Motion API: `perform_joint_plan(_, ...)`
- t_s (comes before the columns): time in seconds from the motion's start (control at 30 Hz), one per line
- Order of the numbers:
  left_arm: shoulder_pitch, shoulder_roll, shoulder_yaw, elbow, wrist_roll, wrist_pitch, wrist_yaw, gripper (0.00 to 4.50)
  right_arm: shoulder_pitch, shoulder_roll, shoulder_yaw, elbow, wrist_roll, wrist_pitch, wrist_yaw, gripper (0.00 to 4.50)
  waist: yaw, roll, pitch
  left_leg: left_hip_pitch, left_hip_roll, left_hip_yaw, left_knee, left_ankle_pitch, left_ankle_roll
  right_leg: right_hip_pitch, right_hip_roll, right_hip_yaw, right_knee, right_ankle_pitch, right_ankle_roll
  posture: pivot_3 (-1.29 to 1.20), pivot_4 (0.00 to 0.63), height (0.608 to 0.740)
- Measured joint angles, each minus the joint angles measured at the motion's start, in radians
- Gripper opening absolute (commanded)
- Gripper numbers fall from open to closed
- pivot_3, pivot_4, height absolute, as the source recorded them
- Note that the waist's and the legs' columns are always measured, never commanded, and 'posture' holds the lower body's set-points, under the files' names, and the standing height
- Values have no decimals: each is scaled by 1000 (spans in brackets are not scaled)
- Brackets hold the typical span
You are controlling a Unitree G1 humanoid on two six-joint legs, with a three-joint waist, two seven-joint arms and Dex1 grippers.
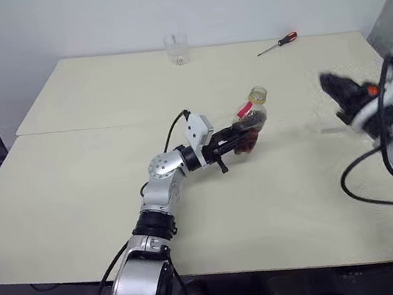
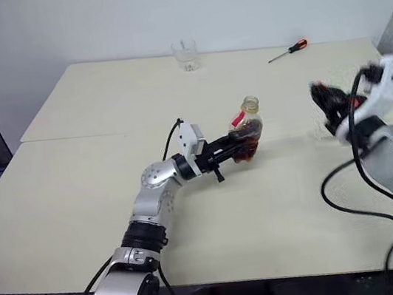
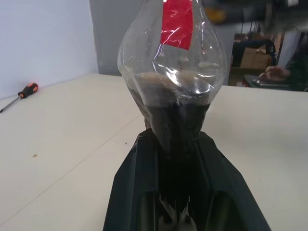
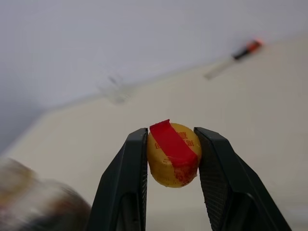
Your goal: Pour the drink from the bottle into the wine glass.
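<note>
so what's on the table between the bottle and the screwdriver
Nothing: bare tabletop between the bottle and the screwdriver in the left eye view.

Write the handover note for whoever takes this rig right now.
Left end effector: shut on the bottle, held above mid-table, neck tilted, mouth open.
Right end effector: shut on the yellow cap, off to the right of the bottle.
Drink: still in the bottle.
Done: bottle gripped, cap off.
Left: park the cap, find the wine glass, pour.
Also on the table: tumbler and screwdriver at the far edge.
</note>
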Motion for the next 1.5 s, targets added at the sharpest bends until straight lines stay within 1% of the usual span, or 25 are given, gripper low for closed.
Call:
perform_joint_plan(0.1,1,-4,-6,0,0,2,-3,483,117,13,13,0,-103,-8,22,1158,-6,0,0,1,0,0,0,0,0,0,0,0,1,-1,2,0,150,740)
perform_joint_plan(0.13,1,-7,-10,0,0,3,-4,483,134,15,19,0,-135,-14,31,1158,-8,1,0,2,0,0,0,0,0,0,1,1,1,-2,4,0,150,740)
perform_joint_plan(0.27,-1,-17,-18,0,0,3,-6,483,164,55,53,21,-246,-37,71,1158,-9,1,0,5,0,-1,0,1,1,3,2,0,2,-1,4,0,150,740)
perform_joint_plan(0.3,-3,-18,-19,0,0,3,-7,483,170,60,63,28,-270,-40,83,1898,-8,1,0,6,0,-2,0,1,2,4,2,0,2,-1,4,0,150,740)
perform_joint_plan(0.33,-5,-17,-19,0,0,3,-7,483,180,60,74,37,-295,-39,95,2184,-7,1,0,7,0,-2,0,1,2,5,2,0,2,0,4,0,150,740)
perform_joint_plan(0.43,-7,-14,-19,1,0,3,-10,483,190,60,89,52,-336,-24,131,3234,-7,1,0,8,-1,-1,1,1,2,7,1,1,1,0,5,0,150,740)
perform_joint_plan(0.53,-7,-11,-19,1,0,4,-10,483,186,60,87,52,-343,-6,157,4288,-7,1,0,8,-1,-1,1,1,2,7,1,1,1,0,5,0,150,740)
perform_joint_plan(0.57,-7,-10,-19,1,0,4,-8,483,183,60,85,52,-343,-2,162,4500,-7,1,0,8,-1,-1,1,1,2,7,1,1,1,0,5,0,150,740)
perform_joint_plan(0.67,-6,-3,-19,1,0,5,-1,483,148,46,75,45,-337,23,183,4500,-8,1,0,8,-1,-1,0,1,2,7,1,1,1,0,5,0,150,740)
perform_joint_plan(0.7,-6,0,-17,1,1,6,4,483,114,21,71,33,-324,44,200,4500,-9,1,0,8,-1,-1,1,1,2,7,1,1,1,0,5,0,150,740)
perform_joint_plan(0.73,-5,2,-14,1,2,7,16,483,68,-6,71,17,-299,65,214,4500,-11,2,0,9,-1,-1,1,1,2,7,1,1,1,1,5,0,150,740)
perform_joint_plan(0.77,-5,5,-8,1,3,9,33,483,-8,-37,71,-18,-260,93,233,4500,-15,2,0,10,-1,-1,0,1,2,7,2,1,2,1,5,0,150,740)
perform_joint_plan(0.83,-5,10,3,1,4,10,66,479,-135,-58,86,-86,-190,126,266,4500,-17,1,0,10,0,-2,0,1,2,8,2,1,1,1,5,0,150,740)
perform_joint_plan(0.87,-5,14,16,1,7,11,93,477,-208,-60,116,-115,-144,147,287,4500,-17,1,0,10,0,-4,0,1,2,8,3,0,1,1,5,0,150,740)
perform_joint_plan(0.93,-1,31,38,1,11,6,143,477,-284,-50,183,-136,-84,180,325,4500,-12,0,0,10,1,-4,-1,1,3,9,4,0,1,1,4,0,150,740)
perform_joint_plan(1.03,19,72,97,1,21,-1,227,477,-344,-27,300,-139,-45,225,379,4500,-11,1,0,9,1,-3,0,1,2,8,2,1,0,1,4,0,150,740)
perform_joint_plan(1.13,53,100,155,4,30,-22,321,477,-389,-8,395,-127,-65,235,441,4500,-7,0,0,7,0,-2,1,1,2,7,-1,1,-1,1,4,0,150,740)
perform_joint_plan(1.23,66,115,237,30,28,-47,445,477,-420,21,483,-91,-116,232,512,4500,-5,0,0,4,0,-2,3,1,2,6,-1,-1,-1,1,4,0,150,740)
perform_joint_plan(1.4,108,164,324,69,35,-111,567,477,-458,55,551,-43,-197,219,606,4500,-5,0,0,4,1,-2,4,1,2,6,-1,-3,0,2,3,0,150,740)
perform_joint_plan(1.5,146,201,349,115,53,-157,624,477,-489,92,588,-9,-244,205,659,4500,-5,0,0,4,2,-2,4,1,2,6,-1,-4,1,2,2,0,150,740)
